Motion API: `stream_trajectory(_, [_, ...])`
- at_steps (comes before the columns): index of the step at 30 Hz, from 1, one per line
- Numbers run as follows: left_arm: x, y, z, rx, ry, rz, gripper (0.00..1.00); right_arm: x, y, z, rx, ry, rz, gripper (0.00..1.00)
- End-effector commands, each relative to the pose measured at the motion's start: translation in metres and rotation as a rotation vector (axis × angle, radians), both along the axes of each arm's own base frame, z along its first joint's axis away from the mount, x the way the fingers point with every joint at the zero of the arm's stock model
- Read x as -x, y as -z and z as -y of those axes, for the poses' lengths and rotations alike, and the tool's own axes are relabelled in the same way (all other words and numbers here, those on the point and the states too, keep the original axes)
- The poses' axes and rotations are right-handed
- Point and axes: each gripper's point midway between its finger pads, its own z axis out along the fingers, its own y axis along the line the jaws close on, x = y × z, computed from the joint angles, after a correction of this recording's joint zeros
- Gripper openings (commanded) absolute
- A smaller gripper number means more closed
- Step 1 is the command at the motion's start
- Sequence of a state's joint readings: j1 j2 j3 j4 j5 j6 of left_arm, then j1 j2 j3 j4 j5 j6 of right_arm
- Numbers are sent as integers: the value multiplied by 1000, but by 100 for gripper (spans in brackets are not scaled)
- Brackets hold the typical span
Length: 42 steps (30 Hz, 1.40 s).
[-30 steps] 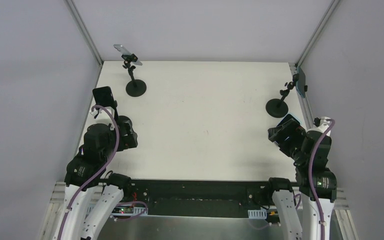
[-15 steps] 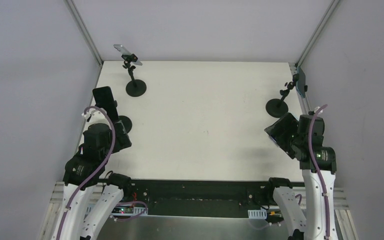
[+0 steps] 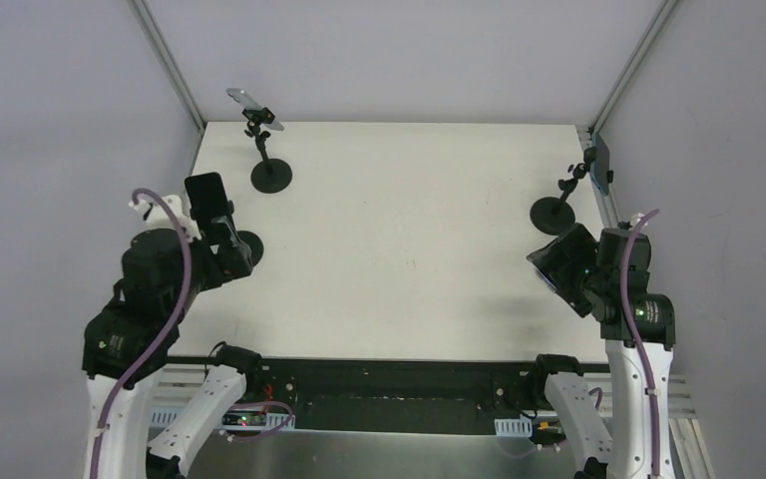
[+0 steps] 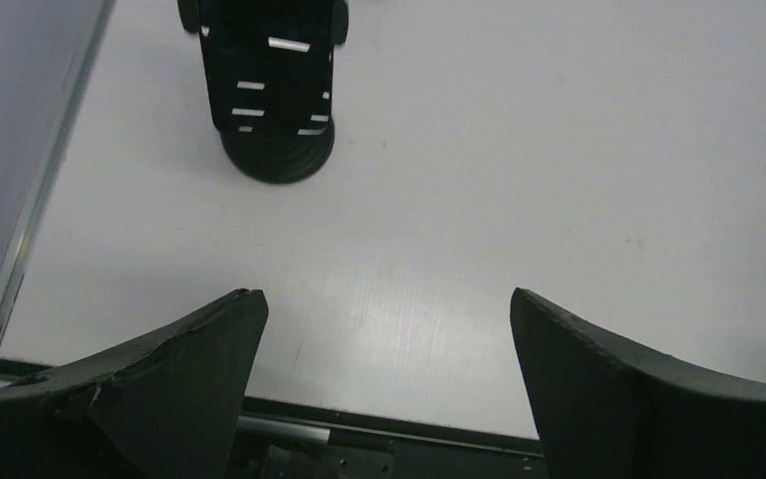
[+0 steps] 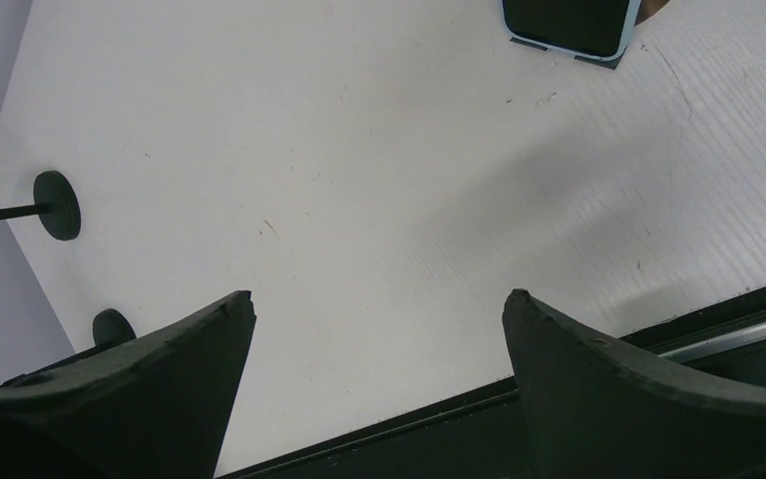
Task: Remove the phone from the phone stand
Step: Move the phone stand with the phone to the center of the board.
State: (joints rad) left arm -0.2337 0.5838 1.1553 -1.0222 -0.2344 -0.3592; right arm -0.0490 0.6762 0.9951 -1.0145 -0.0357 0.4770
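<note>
Phone (image 3: pixel 207 195) sits clamped on its stand (image 3: pixel 254 240) at the near left, not yet removed. The left gripper (image 4: pixel 384 299) hangs spread and empty just short of it; gripping and lifting remain. At the right, the right gripper (image 5: pixel 377 297) is spread too, holding nothing.

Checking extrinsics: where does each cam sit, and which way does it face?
Top: above and behind the bases, looking down on the table; left arm and right arm show.
Left wrist: on the left arm, looking down at the near-left stand; open left gripper frames the bottom.
Right wrist: on the right arm, looking across the table at a phone and stand bases; open right gripper below.
Shared: top and left wrist both show the near-left stand.
</note>
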Motion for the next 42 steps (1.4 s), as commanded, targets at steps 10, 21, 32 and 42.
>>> stream_trajectory(10, [13,-120,-27,-63,-80,235,99,16,-19,-9,0,-74,140,99])
stream_trajectory(21, [-11,-77,-45,-203,-165,84,99,12,-12,-14,-23,-90,106,99])
stream_trajectory(32, [-84,-61,-44,-295,-197,-19,99,17,-13,-20,-31,-133,117,99])
stream_trajectory(42, [-125,-53,-62,-271,-228,-56,99,14,-6,-31,-86,-179,101,99])
